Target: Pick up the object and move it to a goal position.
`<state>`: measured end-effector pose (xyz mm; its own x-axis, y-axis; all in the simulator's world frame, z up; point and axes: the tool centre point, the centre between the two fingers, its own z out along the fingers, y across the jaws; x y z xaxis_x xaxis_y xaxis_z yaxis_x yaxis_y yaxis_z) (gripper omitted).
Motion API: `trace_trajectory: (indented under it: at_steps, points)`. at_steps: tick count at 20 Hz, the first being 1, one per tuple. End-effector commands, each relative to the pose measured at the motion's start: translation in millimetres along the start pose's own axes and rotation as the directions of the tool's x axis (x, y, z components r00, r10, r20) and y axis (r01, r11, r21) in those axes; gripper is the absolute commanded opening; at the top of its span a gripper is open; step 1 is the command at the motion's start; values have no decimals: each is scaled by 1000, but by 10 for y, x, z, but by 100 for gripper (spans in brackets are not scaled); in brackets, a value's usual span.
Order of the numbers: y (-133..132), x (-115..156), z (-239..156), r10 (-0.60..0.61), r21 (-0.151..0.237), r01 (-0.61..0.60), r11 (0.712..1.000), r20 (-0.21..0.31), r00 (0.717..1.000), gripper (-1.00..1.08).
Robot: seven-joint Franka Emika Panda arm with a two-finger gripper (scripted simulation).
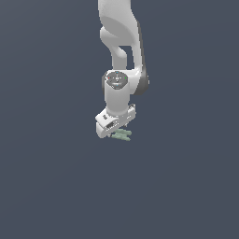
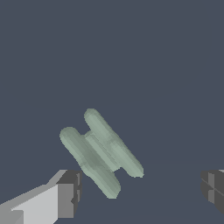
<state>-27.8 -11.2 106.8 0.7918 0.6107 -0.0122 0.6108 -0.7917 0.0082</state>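
The object point(image 2: 101, 152) is a small pale grey-green piece of a few short parallel sticks joined side by side. In the wrist view it lies between my two dark fingertips point(image 2: 70, 192), nearer one of them, with a wide gap to the other. Nothing touches it. In the exterior view the object point(image 1: 123, 135) shows just under the white gripper point(image 1: 116, 132), which hangs from the white arm and points down. The gripper point(image 2: 142, 190) is open and holds nothing.
The ground all around is plain dark blue-grey with no edges or marks. The white arm point(image 1: 121, 42) rises to the top of the exterior view.
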Motion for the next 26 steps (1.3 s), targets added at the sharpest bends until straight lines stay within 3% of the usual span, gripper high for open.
trace_trajectory:
  at_steps: [1,8,20,26]
  points:
    - [-32,-13,47,-76,0,76,997,0,997,100]
    - [-128,-48,171,-282,1,282,959,-3,959,100]
    - [-282,-94,336,-556,0,556,831,-11,831,100]
    - [-322,-104,373,-616,-1,616,788,-14,788,100]
